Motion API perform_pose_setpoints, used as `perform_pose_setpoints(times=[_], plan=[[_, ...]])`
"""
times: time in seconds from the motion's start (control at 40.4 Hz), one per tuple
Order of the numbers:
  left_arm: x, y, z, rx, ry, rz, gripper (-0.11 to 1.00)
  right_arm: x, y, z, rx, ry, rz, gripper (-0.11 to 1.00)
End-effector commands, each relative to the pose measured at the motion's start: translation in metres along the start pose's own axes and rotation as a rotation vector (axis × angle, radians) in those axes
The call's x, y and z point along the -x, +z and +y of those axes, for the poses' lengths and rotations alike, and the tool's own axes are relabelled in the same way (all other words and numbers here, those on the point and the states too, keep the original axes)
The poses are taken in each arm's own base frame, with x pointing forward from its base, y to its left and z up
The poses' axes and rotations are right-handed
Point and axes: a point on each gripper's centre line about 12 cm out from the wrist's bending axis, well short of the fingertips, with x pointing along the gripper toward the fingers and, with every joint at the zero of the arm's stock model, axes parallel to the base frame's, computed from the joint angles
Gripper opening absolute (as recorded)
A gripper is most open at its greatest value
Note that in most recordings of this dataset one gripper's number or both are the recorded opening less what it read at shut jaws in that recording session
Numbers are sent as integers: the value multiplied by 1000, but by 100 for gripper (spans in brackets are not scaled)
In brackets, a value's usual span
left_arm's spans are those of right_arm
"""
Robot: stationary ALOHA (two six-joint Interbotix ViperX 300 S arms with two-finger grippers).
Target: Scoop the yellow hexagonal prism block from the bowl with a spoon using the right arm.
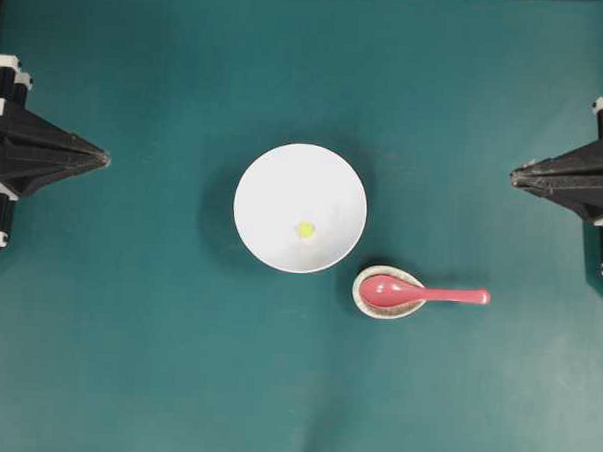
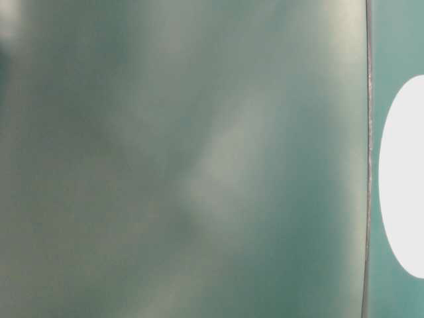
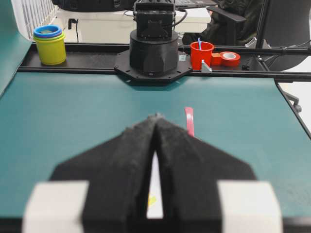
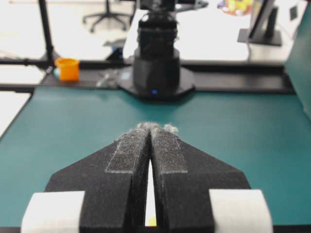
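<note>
The white bowl (image 1: 300, 208) stands mid-table with the small yellow hexagonal prism block (image 1: 304, 229) lying inside it, near its front. Just right of the bowl, the pink-red spoon (image 1: 419, 292) rests with its scoop in a small speckled dish (image 1: 389, 293) and its handle pointing right. My left gripper (image 1: 104, 158) waits at the left edge, shut and empty. At the right edge my right gripper (image 1: 515, 175) is shut on nothing. In the left wrist view the spoon handle (image 3: 189, 121) pokes past the shut left gripper (image 3: 156, 116). The right gripper (image 4: 151, 127) hides most of the bowl.
Teal mat (image 1: 136, 339) covers the table. Across the table, the left wrist view shows the other arm's base (image 3: 153, 48), stacked yellow cups (image 3: 49, 44), a red cup (image 3: 201, 54) and red tape (image 3: 229, 58). An orange cup (image 4: 67, 68) stands beyond the table in the right wrist view.
</note>
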Motion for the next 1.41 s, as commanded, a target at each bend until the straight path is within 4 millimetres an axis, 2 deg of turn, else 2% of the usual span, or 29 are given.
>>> perform_pose_setpoints(times=[0.0, 0.049, 0.099, 1.163, 1.237, 1.385], plan=[[-3, 11, 1, -12, 2, -21, -1, -4, 5, 1, -8, 6, -8, -1], [-2, 14, 1, -8, 6, -37, 3, -6, 5, 1, -11, 5, 17, 0], [-2, 15, 1, -8, 6, -41, -1, -7, 3, 1, -10, 6, 26, 0], [-2, 16, 1, -8, 6, -41, -1, -8, 3, 1, -10, 5, 28, 1], [-2, 15, 1, -10, 6, -40, -1, -8, 2, 1, -10, 5, 29, 8], [-2, 14, 1, -10, 6, -35, -1, -9, 0, 1, -14, 5, 43, 37]])
